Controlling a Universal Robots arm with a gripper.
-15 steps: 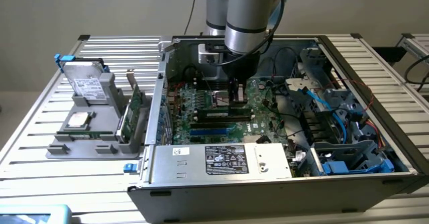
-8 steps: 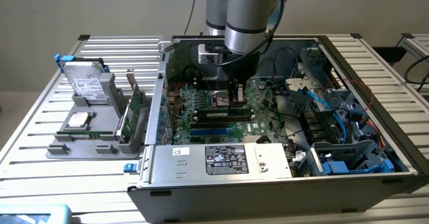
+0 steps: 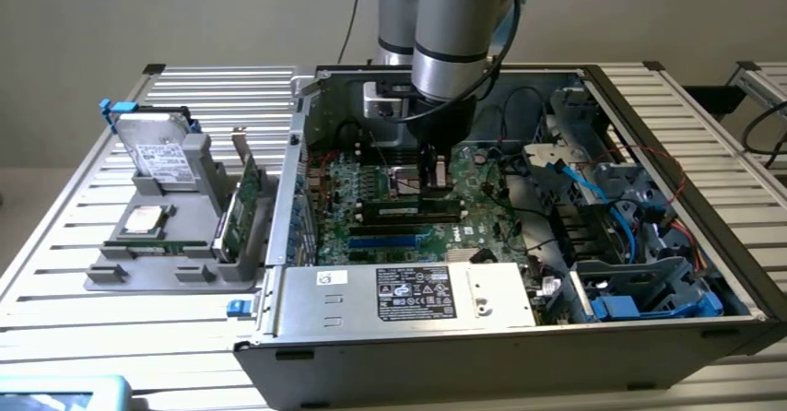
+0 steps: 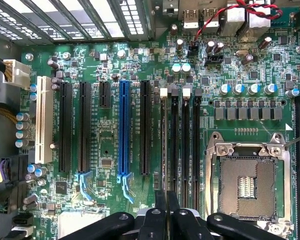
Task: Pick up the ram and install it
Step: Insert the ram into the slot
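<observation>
Pincer (image 4: 167, 202) looks clamped on the long, thin green ram stick (image 3: 412, 211), down at the black motherboard memory slots (image 4: 184, 145). It's the installing step, I'd say; seating calls for straight, even pressure.

Ram (image 3: 412, 211): narrow green stick, black chips, on edge, seemingly slotted into motherboard (image 4: 105, 135).

Green motherboard (image 4: 107, 135); one blue slot (image 4: 124, 125), one white slot (image 4: 44, 125), rest black; red-black twisted wire (image 4: 217, 21).
</observation>
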